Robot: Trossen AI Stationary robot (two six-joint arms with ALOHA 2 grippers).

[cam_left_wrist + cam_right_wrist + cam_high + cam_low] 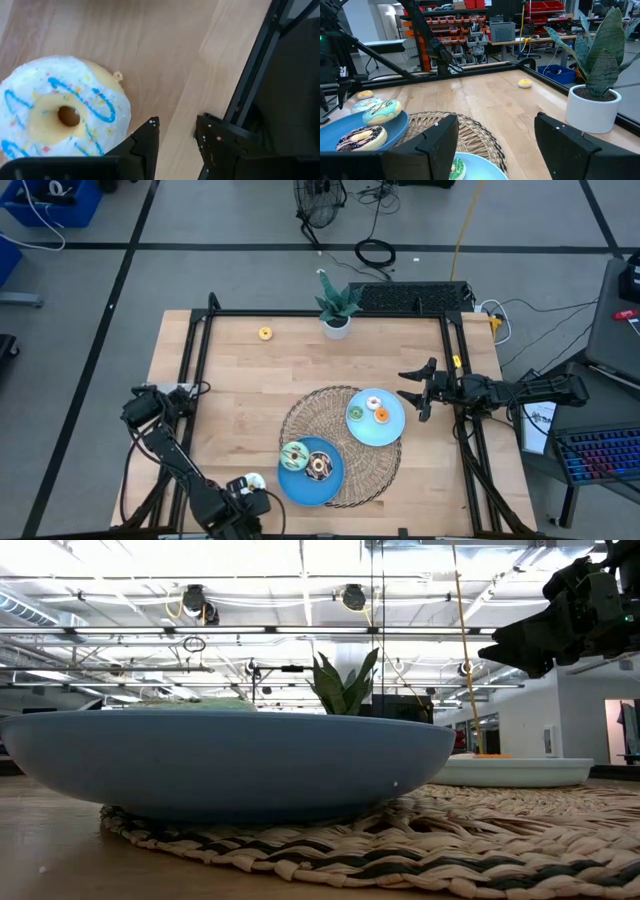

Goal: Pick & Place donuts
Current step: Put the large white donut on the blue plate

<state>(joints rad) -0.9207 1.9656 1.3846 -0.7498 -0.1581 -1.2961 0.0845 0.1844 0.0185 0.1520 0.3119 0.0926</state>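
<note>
Donuts, 7 seen. 1 white donut (pixel 60 112) with blue squiggles lay on the bare table at the near left corner, just beside the left gripper (pixel 175 137), touching nothing else visible. The left gripper's fingers stood slightly apart with only tabletop between them, holding nothing.

2 donuts sat on the near plate (pixel 300 487): a teal donut (pixel 293 454) and a chocolate donut (pixel 319 467), side by side. 3 more sat on the far plate (pixel 392 429): a green donut, a cream donut (pixel 373 403) and an orange donut (pixel 381 416), touching or nearly so. 1 yellow donut (pixel 265 333) lay alone on the wood near the far edge, well apart from the rest.

Both plates were blue and rested on a woven mat (pixel 305 415) at table centre, close together.

The right gripper (pixel 420 393) hung above the table just right of the far plate, fingers wide apart, empty.

1 potted plant (pixel 336 308) in a white pot stood at the far edge, right of the yellow donut.
</note>
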